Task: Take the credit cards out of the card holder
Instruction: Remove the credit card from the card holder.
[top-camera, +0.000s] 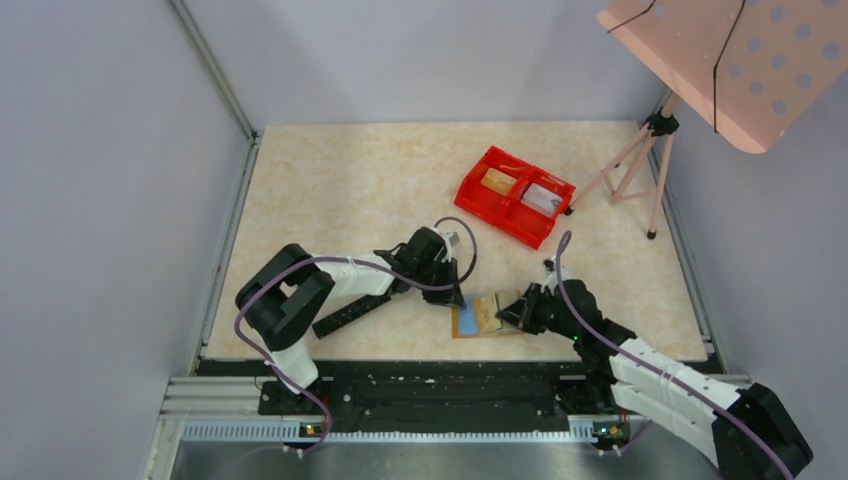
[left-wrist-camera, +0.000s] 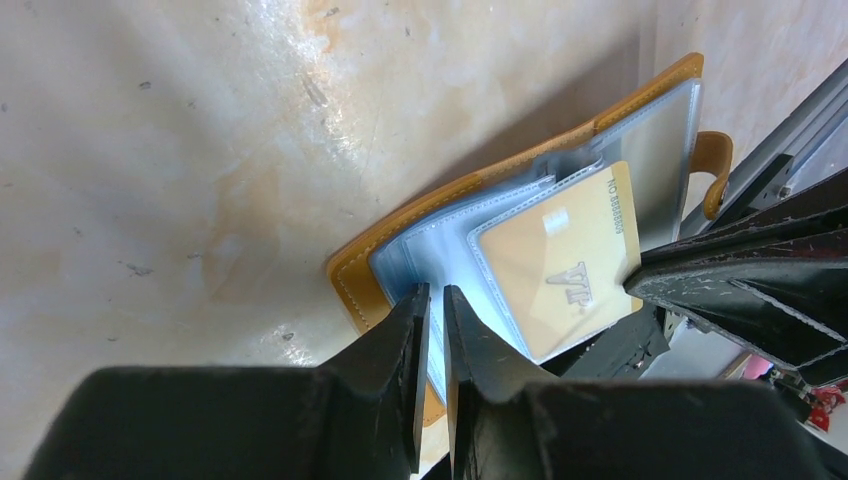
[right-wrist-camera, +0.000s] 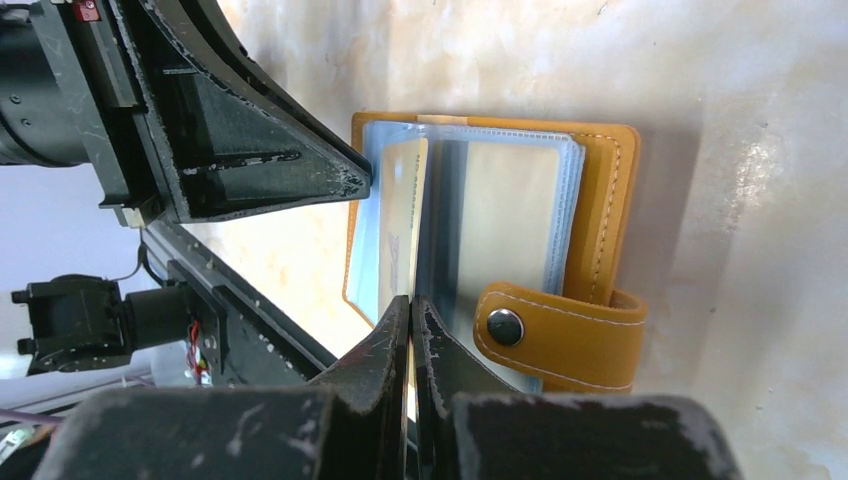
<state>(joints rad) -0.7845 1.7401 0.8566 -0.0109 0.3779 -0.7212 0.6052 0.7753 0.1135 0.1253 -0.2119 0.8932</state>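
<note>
The tan-brown card holder (top-camera: 480, 315) lies open near the table's front edge, its clear blue-grey sleeves fanned up. In the left wrist view its tan edge (left-wrist-camera: 360, 285) shows, and in the right wrist view its cover (right-wrist-camera: 600, 200) and snap tab (right-wrist-camera: 560, 335). A yellow-gold credit card (left-wrist-camera: 560, 270) marked VIP stands up from the sleeves; it shows edge-on in the right wrist view (right-wrist-camera: 405, 220). My right gripper (right-wrist-camera: 411, 302), at the holder's right side (top-camera: 505, 312), is shut on that card's edge. My left gripper (left-wrist-camera: 437, 292), at the holder's left (top-camera: 452, 297), is shut with its tips on the sleeves.
A red two-compartment tray (top-camera: 463, 190) stands further back, with a gold card (top-camera: 497, 180) and a grey card (top-camera: 541, 198) in it. A pink perforated board (top-camera: 740, 60) on a tripod (top-camera: 640, 165) stands back right. A black rail (top-camera: 400, 385) runs along the front.
</note>
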